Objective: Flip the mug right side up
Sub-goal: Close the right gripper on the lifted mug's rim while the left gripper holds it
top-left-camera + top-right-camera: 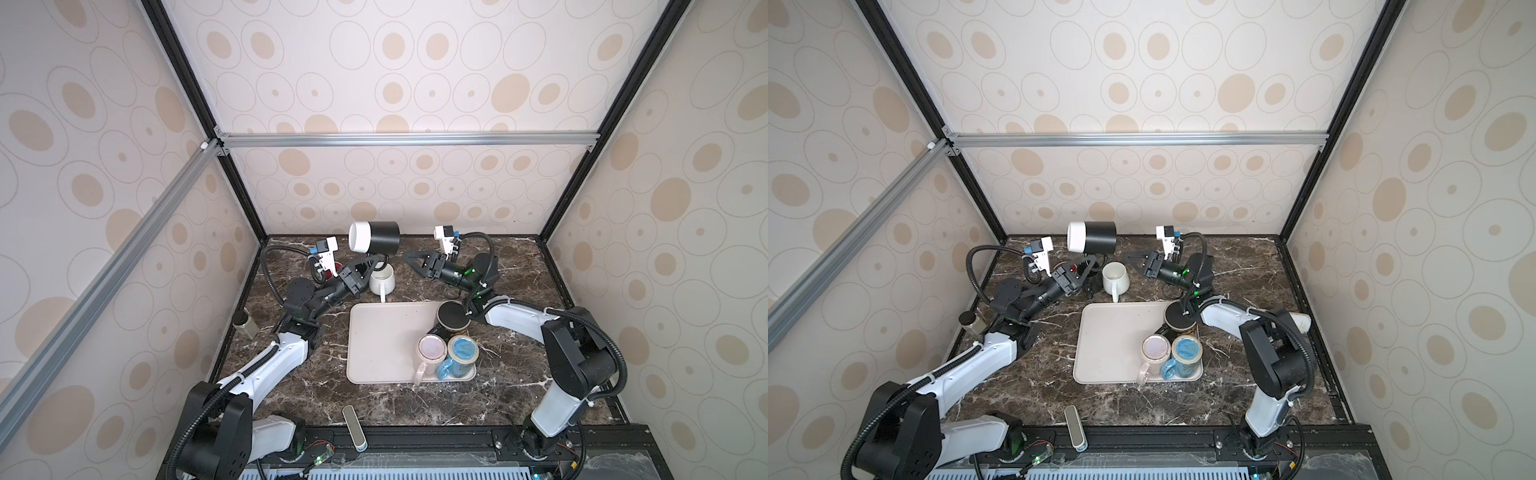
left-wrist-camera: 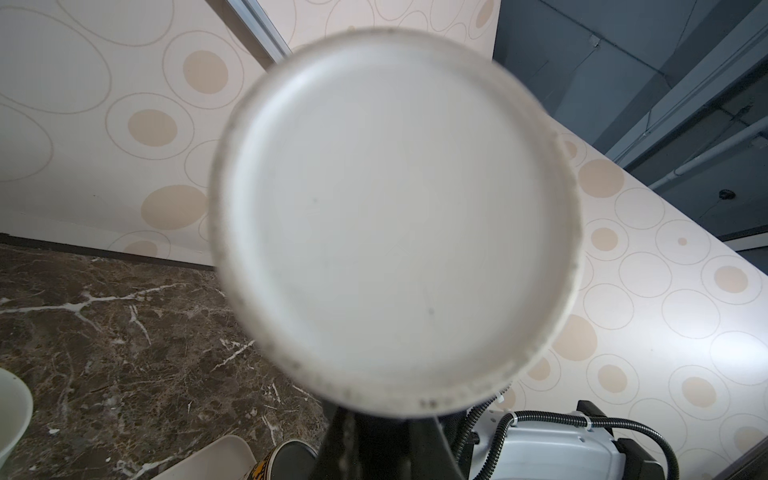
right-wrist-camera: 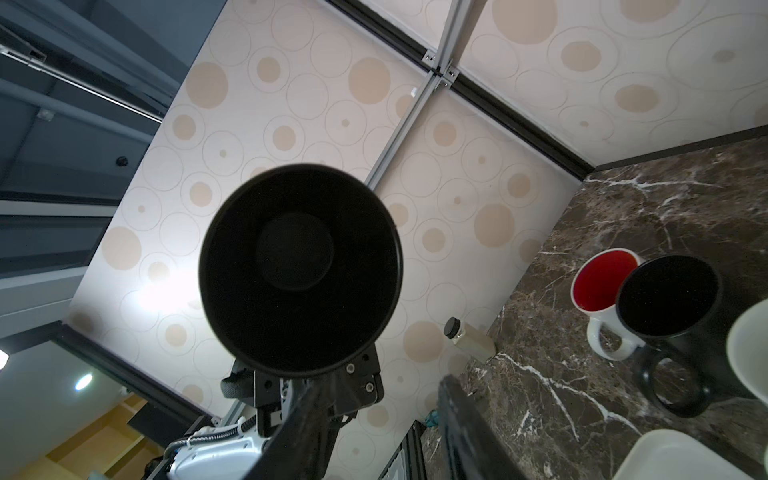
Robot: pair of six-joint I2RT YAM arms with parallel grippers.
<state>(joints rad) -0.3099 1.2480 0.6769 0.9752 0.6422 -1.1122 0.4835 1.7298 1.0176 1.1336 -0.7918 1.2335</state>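
Mug point(image 1: 380, 237): black body, white end. It is off the marble tabletop point(image 1: 519, 374), lying sideways in the air at upper centre of both top views, close to the back wall. The white end points frame-left and the mouth frame-right.

Left gripper point(image 1: 380, 259) sits directly beneath, clenched on the mug. The exact hold is hidden under the body.

Left wrist view: the mug point(image 2: 395, 224) shows its pale base, blurred, filling the centre. Right wrist view: the mug point(image 3: 299, 270) is seen straight down its black interior.

Right gripper point(image 1: 413, 258) is just frame-right of the mug's mouth and apart from it. Its jaws are parted, with nothing between them.

White mug point(image 1: 381, 281) stands upright on the tabletop just below the held one.

Cream tray point(image 1: 382, 345), centre frame, carries a pink mug point(image 1: 431, 351), a blue mug point(image 1: 461, 351) and a dark mug point(image 1: 453, 318) along its right side.
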